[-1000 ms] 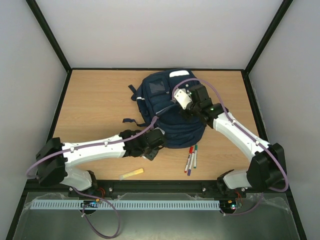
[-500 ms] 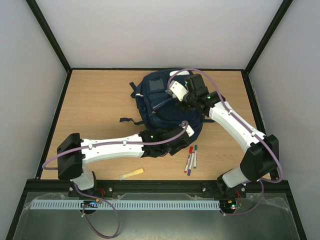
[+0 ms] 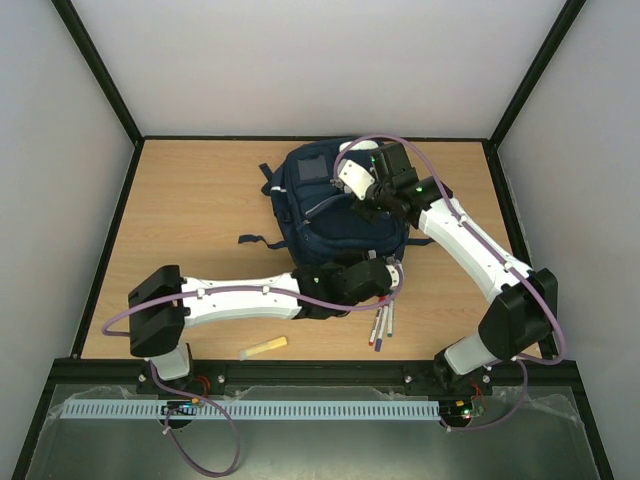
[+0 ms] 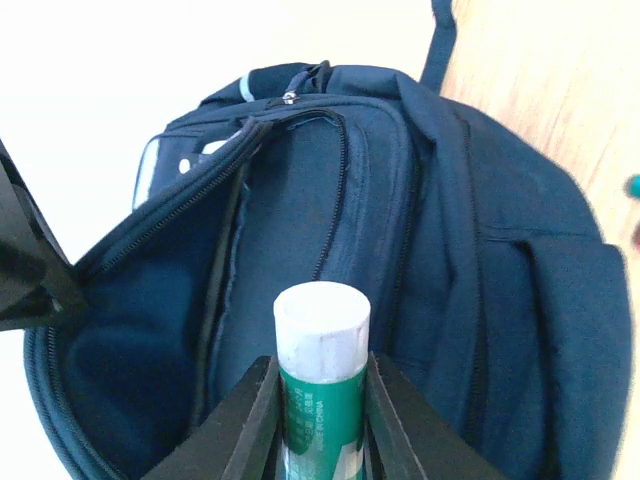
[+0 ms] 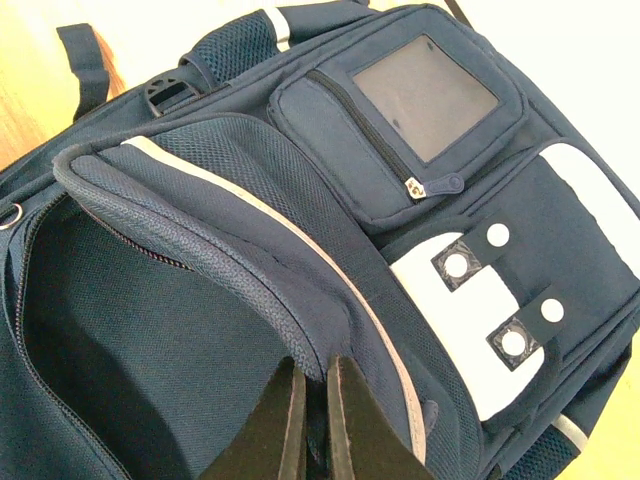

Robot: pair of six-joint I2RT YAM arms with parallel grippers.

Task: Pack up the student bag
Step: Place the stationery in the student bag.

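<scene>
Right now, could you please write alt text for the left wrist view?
The left gripper has its jaws shut on a green, white-capped tube, before the navy bag, whose compartment gapes open on the left.

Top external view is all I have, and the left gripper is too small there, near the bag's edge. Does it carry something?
Observer: Yes. The left wrist view shows the left gripper shut on a green glue stick with a white cap.
Operator: Is the student bag open in front of it?
Observer: Yes. The student bag has its main compartment unzipped, and the cap points towards that gap.
Operator: What does the right gripper do?
Observer: In the right wrist view the right gripper pinches the rim of the front panel, lifting it off the opening.
</scene>
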